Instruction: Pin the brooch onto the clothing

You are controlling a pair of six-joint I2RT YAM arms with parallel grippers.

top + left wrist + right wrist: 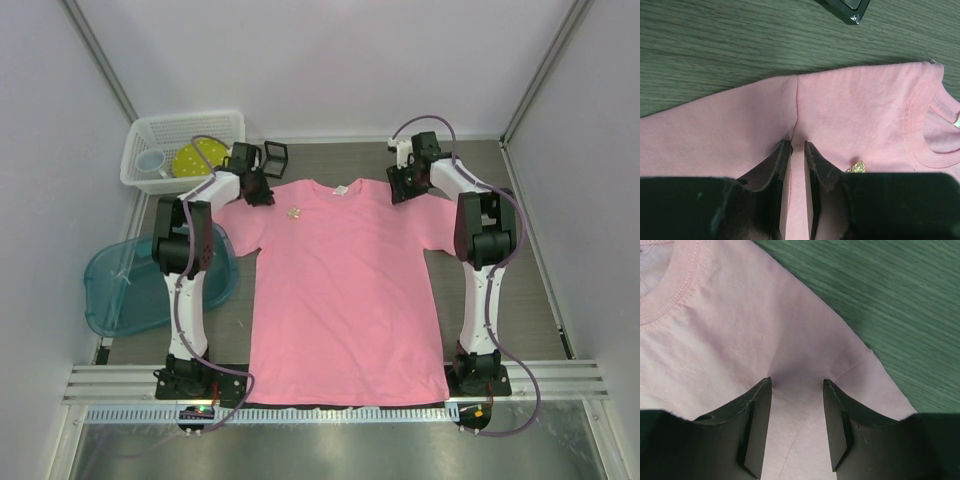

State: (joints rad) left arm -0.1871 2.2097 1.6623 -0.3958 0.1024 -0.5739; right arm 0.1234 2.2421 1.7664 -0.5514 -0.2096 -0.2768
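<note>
The pink T-shirt (345,290) lies flat on the table, collar at the far side. The tiny cream-gold brooch (294,212) sits on its chest just left of the collar; it also peeks out in the left wrist view (856,167), right of my fingers. My left gripper (258,193) is on the shirt's left shoulder; in the wrist view (798,145) its jaws are nearly together with the shirt (855,110) fabric at the sleeve seam lying loose beneath them. My right gripper (402,190) rests on the right shoulder, jaws apart (796,382), the shirt (740,330) puckered between the tips.
A small black square box (275,154) stands just beyond the left shoulder, its corner in the left wrist view (845,7). A white basket (185,125) with a yellow disc and a cup is far left. A blue tub (110,290) sits left of the left arm.
</note>
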